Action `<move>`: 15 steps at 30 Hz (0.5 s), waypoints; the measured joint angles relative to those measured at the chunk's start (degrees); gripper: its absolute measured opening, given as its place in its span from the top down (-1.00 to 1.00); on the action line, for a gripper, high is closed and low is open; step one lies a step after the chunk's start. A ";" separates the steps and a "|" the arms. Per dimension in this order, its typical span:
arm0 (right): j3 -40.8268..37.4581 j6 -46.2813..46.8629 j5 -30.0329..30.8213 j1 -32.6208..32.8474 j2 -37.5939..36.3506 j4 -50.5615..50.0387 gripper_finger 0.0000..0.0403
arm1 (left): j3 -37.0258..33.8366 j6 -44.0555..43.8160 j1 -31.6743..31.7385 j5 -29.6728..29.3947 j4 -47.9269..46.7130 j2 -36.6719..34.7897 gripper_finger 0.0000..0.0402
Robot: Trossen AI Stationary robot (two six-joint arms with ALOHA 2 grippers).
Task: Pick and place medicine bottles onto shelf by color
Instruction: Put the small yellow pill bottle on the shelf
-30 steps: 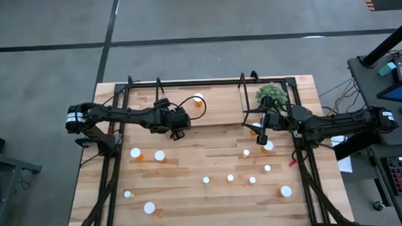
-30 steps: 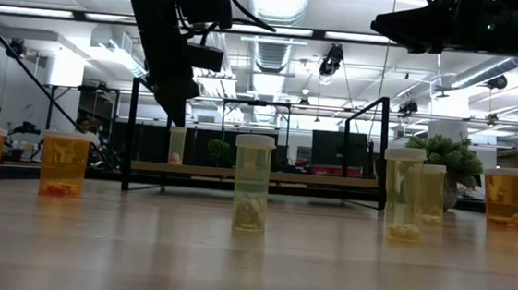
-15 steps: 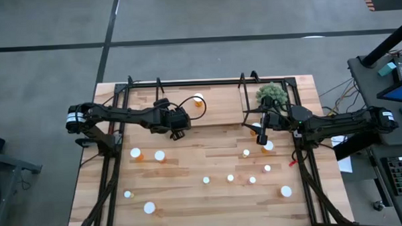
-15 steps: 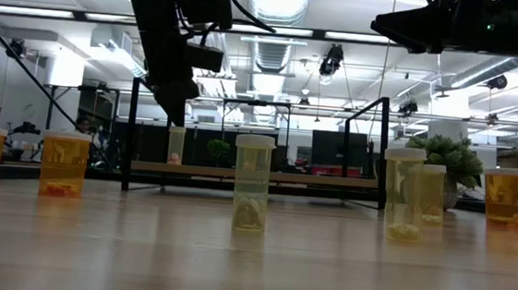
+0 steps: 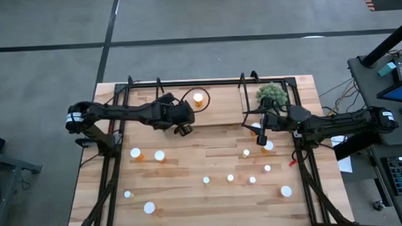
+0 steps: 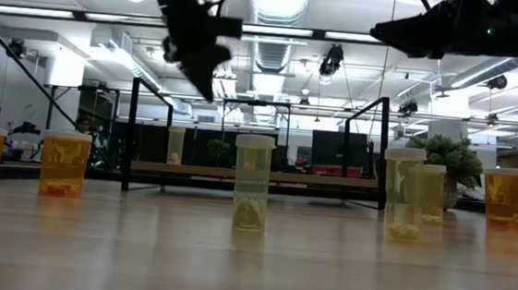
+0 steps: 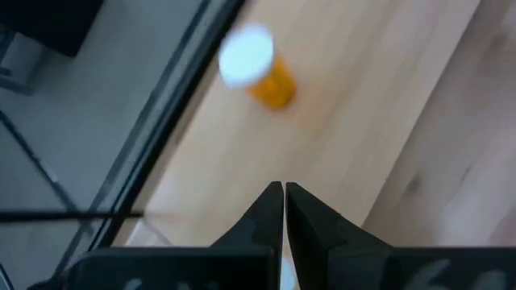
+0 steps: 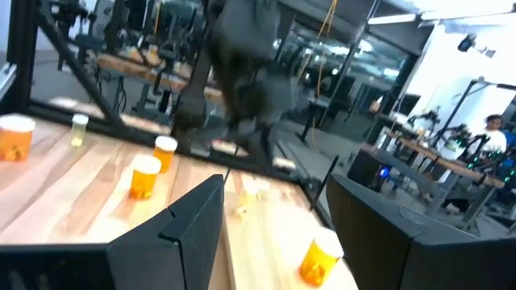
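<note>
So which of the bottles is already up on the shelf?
The orange bottle with a white cap and a pale yellow one, both on the shelf near the left gripper; the rest stand on the table.

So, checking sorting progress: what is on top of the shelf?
One orange bottle with a white cap and a pale yellow one stand on the shelf. The left tool, shut and empty, hangs near it. The arm covers part of the board.

A green spiky plant (image 5: 272, 93) stood at the wooden tabletop's (image 5: 217, 193) far right corner, beside a grey floor (image 5: 52, 64).
</note>
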 joint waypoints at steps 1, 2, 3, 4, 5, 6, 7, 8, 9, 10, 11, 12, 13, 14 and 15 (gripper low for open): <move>0.00 0.11 0.02 -0.02 0.09 -0.70 -0.04 | 0.80 0.24 0.00 -0.02 0.99 0.00 1.00; 0.00 0.66 0.00 -0.01 0.17 -1.37 -0.04 | 1.49 1.07 0.00 -0.12 2.15 -0.04 1.00; 0.00 1.64 -0.02 -0.02 0.24 -2.58 -0.04 | 2.13 2.18 0.00 -0.16 3.49 -0.07 1.00; 0.00 1.95 -0.06 0.00 0.28 -4.29 -0.04 | 2.68 3.59 -0.01 -0.20 4.83 -0.07 1.00; 0.00 1.98 -0.08 -0.02 0.45 -5.72 -0.04 | 3.27 5.20 -0.01 -0.20 6.09 -0.07 1.00; 0.00 2.24 -0.11 -0.01 0.75 -6.58 -0.04 | 3.86 6.92 0.00 -0.22 7.46 -0.07 1.00; -0.02 2.66 -0.12 -0.01 1.17 -6.92 -0.04 | 4.41 8.59 -0.02 -0.24 9.04 -0.07 1.00; -0.02 3.19 -0.13 -0.01 1.42 -6.92 -0.04 | 4.90 10.15 -0.02 -0.24 10.83 -0.07 1.00; -0.01 3.49 -0.13 0.00 1.61 -6.89 -0.04 | 5.30 11.63 -0.02 -0.26 12.33 -0.08 1.00; -0.01 3.61 -0.13 -0.02 1.81 -6.76 -0.04 | 5.65 12.64 -0.02 -0.26 13.55 -0.09 1.00; 0.00 3.73 -0.13 -0.01 2.01 -6.70 -0.04 | 6.03 13.57 -0.02 -0.26 14.74 -0.09 1.00; 0.00 3.83 -0.13 0.00 2.13 -6.77 -0.04 | 6.43 14.26 -0.02 -0.25 15.58 -0.09 1.00; 0.00 4.00 -0.13 0.00 2.27 -6.83 -0.04 | 6.77 14.98 -0.02 -0.24 16.35 -0.09 1.00; 0.00 4.08 -0.13 -0.02 2.33 -6.85 -0.04 | 7.01 15.42 -0.02 -0.26 17.02 -0.13 1.00; -0.01 4.32 -0.13 -0.01 2.32 -6.95 -0.04 | 7.28 15.71 -0.04 -0.24 17.14 -0.15 1.00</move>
